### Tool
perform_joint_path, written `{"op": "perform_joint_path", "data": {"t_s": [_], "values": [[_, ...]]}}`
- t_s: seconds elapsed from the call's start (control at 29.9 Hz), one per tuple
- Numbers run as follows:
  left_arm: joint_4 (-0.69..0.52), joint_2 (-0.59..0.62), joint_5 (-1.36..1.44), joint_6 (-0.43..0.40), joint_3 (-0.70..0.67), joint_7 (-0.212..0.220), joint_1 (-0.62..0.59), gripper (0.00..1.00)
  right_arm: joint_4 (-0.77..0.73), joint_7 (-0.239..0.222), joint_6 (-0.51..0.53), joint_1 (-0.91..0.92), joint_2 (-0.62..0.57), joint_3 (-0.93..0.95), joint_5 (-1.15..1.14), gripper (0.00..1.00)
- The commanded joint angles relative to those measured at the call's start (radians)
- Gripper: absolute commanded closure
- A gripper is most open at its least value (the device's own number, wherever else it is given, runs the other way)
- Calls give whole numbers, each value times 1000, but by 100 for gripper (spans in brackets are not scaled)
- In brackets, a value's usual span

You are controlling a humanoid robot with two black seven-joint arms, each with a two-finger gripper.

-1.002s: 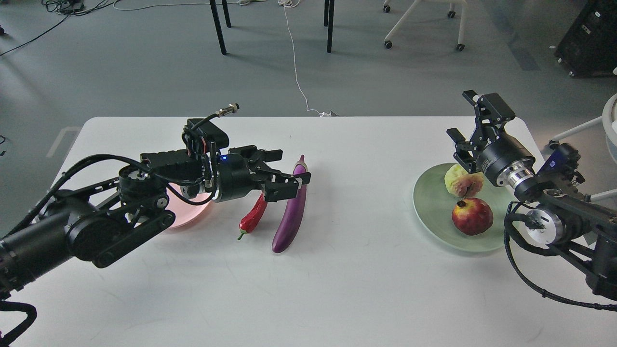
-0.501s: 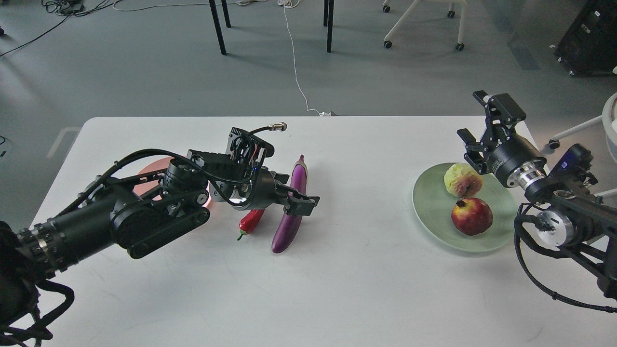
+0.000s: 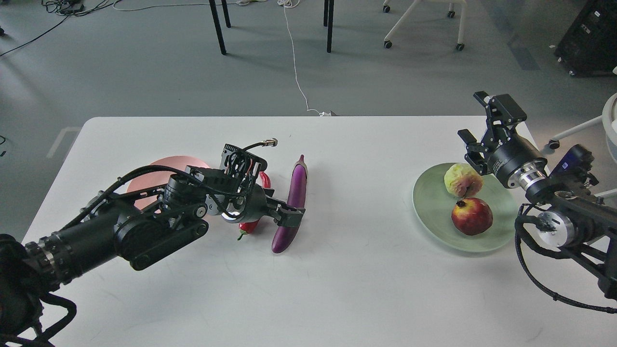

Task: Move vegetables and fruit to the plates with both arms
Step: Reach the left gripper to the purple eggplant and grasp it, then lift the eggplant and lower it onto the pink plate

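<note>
The left pincer [image 3: 289,218] sits low over the desk [image 3: 337,279], at the lower half of the eggplant [image 3: 291,205]. One finger shows against the eggplant's left flank; the pincer is spread, not gripping. The step in hand appears to be the eggplant pick. For a sound grip, the fingers should straddle the body across its width, near mid-length, so the long vegetable does not tip when lifted. The skin looks glossy; a firm, square closure is advisable.

The chili [image 3: 250,224] lies just beside the eggplant on its left, mostly under the left wrist, and may be nudged or caught. The pink plate [image 3: 154,168] lies behind the left arm, partly covered by it. The carry to it must pass over the chili.

To the right, well apart, the green plate [image 3: 434,212] holds the pomegranate [image 3: 472,216] and, just behind it, the yellow-green fruit [image 3: 462,180]. The right pincer [image 3: 482,125] hangs above the plate's far edge, fingers spread and empty. The fruit part looks complete.
</note>
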Motion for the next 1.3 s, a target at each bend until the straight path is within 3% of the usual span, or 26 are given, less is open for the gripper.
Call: {"op": "perform_joint_path", "data": {"t_s": [0.0, 0.23, 0.33, 0.47, 0.5, 0.57, 0.77, 1.0, 1.27], "values": [[2, -15, -2, 2, -1, 0, 15, 1, 0, 0, 0, 0, 1, 0, 0, 2], [2, -27, -6, 5, -1, 0, 26, 8, -2, 0, 0, 0, 0, 0, -2, 2], [2, -27, -18, 3, -1, 0, 30, 32, 0, 0, 0, 0, 0, 0, -3, 2], [2, -27, -31, 3, -1, 35, 32, 84, 0, 0, 0, -2, 0, -1, -8, 2], [2, -27, -32, 8, -1, 59, 33, 91, 0, 0, 0, -3, 1, -1, -9, 2], [2, -27, -50, 11, -3, 95, 33, 91, -2, 0, 0, -3, 1, -3, -12, 2], [-29, -24, -173, 11, -15, 132, 26, 92, 0, 0, 0, -9, 1, -3, -12, 2], [-210, 46, -339, 9, -26, 184, -29, 92, 0, 0, 0, -11, 1, -3, -12, 2], [-215, 279, -394, 2, -42, 155, -49, 91, 0, 0, 0, -11, 1, -4, -14, 2]]}}
